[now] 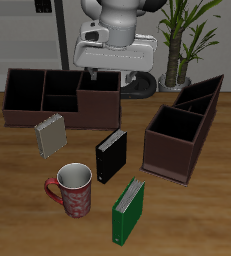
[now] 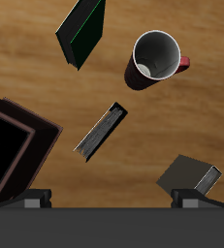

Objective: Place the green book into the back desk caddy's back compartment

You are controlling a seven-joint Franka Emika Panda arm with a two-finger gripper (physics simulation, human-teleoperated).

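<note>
The green book (image 1: 129, 210) stands upright near the table's front edge, beside the mug (image 1: 73, 190); it also shows in the wrist view (image 2: 82, 31). The back desk caddy (image 1: 27, 118) lies broadside at the table's back. Its back compartment (image 1: 61, 82) is the farther small middle cell, and nothing shows inside it. My gripper (image 1: 112, 68) hangs high over the back of the table, near that caddy's end cell and far from the green book. In the wrist view the gripper (image 2: 113, 201) has its fingertips (image 2: 36, 200) wide apart with nothing between them.
A black book (image 1: 111, 156) stands mid-table and a grey book (image 1: 50, 135) stands in front of the back caddy. A second brown caddy (image 1: 172, 150) sits end-on, also in the wrist view (image 2: 12, 150). A potted plant (image 1: 187, 40) stands behind the table.
</note>
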